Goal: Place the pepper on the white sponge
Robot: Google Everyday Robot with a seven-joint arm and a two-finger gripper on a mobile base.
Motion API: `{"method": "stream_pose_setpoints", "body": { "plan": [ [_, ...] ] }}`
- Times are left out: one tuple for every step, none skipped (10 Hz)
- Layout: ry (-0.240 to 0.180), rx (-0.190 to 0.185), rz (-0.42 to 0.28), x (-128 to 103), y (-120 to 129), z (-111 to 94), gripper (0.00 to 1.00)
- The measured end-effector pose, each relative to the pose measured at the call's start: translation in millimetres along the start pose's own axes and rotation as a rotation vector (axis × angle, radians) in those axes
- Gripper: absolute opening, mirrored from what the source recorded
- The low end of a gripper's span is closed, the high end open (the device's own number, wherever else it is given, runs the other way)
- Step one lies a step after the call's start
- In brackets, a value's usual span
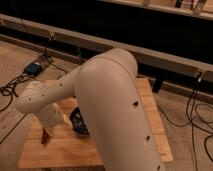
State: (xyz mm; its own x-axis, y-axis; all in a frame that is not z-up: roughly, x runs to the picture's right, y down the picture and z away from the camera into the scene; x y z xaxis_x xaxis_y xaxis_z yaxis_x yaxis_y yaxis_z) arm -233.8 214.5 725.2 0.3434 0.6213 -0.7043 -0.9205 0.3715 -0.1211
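Note:
My white arm fills the middle of the camera view and bends down to the left side of the wooden table (pixel 70 152). My gripper (pixel 46 134) hangs at the end of the arm, low over the table's left part. A small dark red-brown shape, the pepper (pixel 45 139), shows right at the gripper's tip; I cannot tell whether it is held. The white sponge is hidden behind the arm.
A black bowl (pixel 76 121) stands on the table just right of the gripper, partly covered by the arm. A blue box (pixel 33 67) and cables (pixel 9 92) lie on the floor at left. More cables (pixel 199 116) run at right. A dark railing crosses the back.

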Motion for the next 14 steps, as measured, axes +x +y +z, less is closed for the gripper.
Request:
{"method": "stream_pose_setpoints", "body": {
  "plan": [
    [-0.001,-0.022,0.003,-6,13,1,0.65],
    [-0.002,-0.045,0.013,-13,21,4,0.65],
    [0.000,-0.068,0.024,-21,28,9,0.65],
    [0.003,-0.089,0.026,-26,38,16,0.65],
    [0.005,-0.109,0.021,-31,47,23,0.65],
    [0.006,-0.118,0.018,-35,49,28,0.65],
    [0.008,-0.133,0.014,-40,53,34,0.65],
    [0.013,-0.142,0.009,-43,56,39,0.65],
    [0.016,-0.155,-0.001,-47,61,43,0.65],
    [0.021,-0.169,-0.011,-51,67,47,0.65],
    [0.025,-0.177,-0.017,-54,71,50,0.65],
    [0.033,-0.190,-0.034,-56,83,52,0.65],
    [0.038,-0.199,-0.054,-58,96,53,0.65],
    [0.042,-0.204,-0.082,-59,113,51,0.63]
  ]
}}
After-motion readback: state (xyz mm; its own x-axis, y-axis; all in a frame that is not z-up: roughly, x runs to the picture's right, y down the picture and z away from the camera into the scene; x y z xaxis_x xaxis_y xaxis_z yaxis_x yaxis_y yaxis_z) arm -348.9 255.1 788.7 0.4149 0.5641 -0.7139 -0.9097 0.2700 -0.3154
